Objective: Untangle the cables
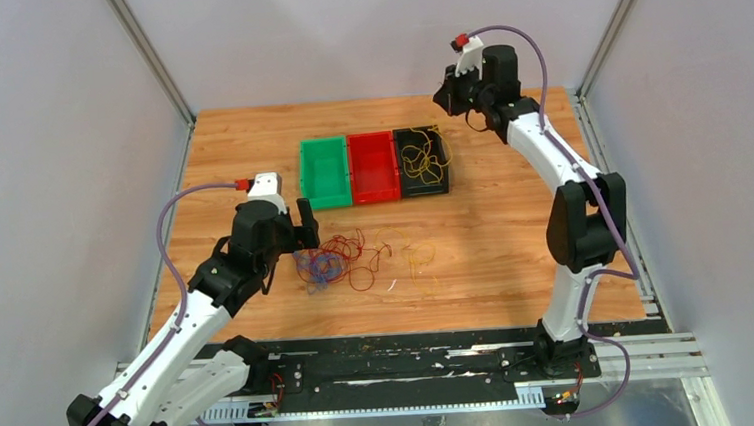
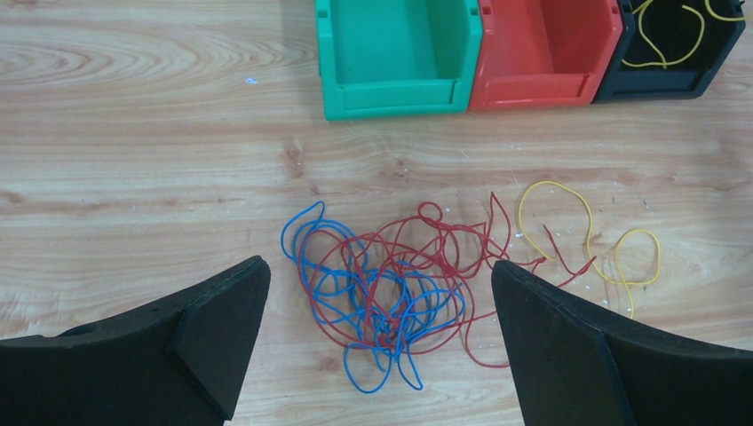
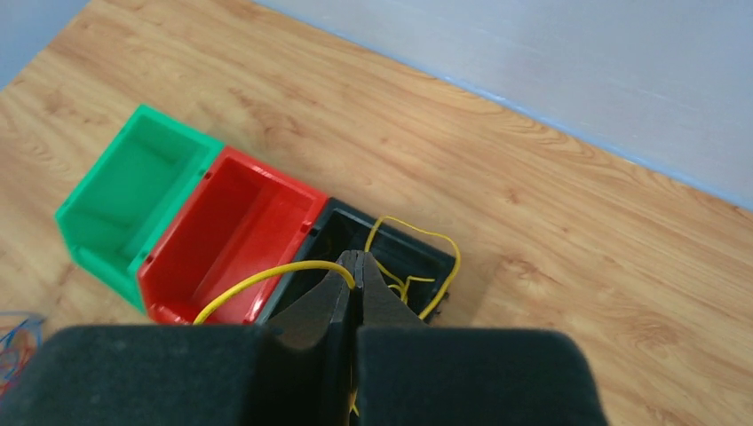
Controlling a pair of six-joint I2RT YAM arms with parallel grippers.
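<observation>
the cables (image 1: 341, 264) are mostly sat in one red-and-blue knot (image 2: 382, 297) on the table (image 2: 133, 133). the knot is well below and beyond the jaws of the left gripper (image 2: 380, 264), which are spread as wide as they go and aren't touching anything. the right gripper (image 3: 355, 259) is pinched fully shut on a yellow cable (image 3: 266, 275), held up high over the black bin (image 2: 657, 84), where more yellow is already coiled. the red bin (image 2: 533, 89) and green bin (image 2: 391, 93) next to it look empty. a couple of loose yellow loops (image 2: 590, 232) are lying on the wood just right of the knot, with a red strand crossed over them.

step in hand, as far as can be judged: the yellow gets dropped in black, then the knot gets worked. the whole lump shouldn't be grabbed. a single outer strand is better picked, like the blue loop sticking out on the side nearest the arm, or the red one at the far right. it should be lifted slowly so the rest can be shaken loose. if the pile gets dragged along, the knot is probably only tightened.
</observation>
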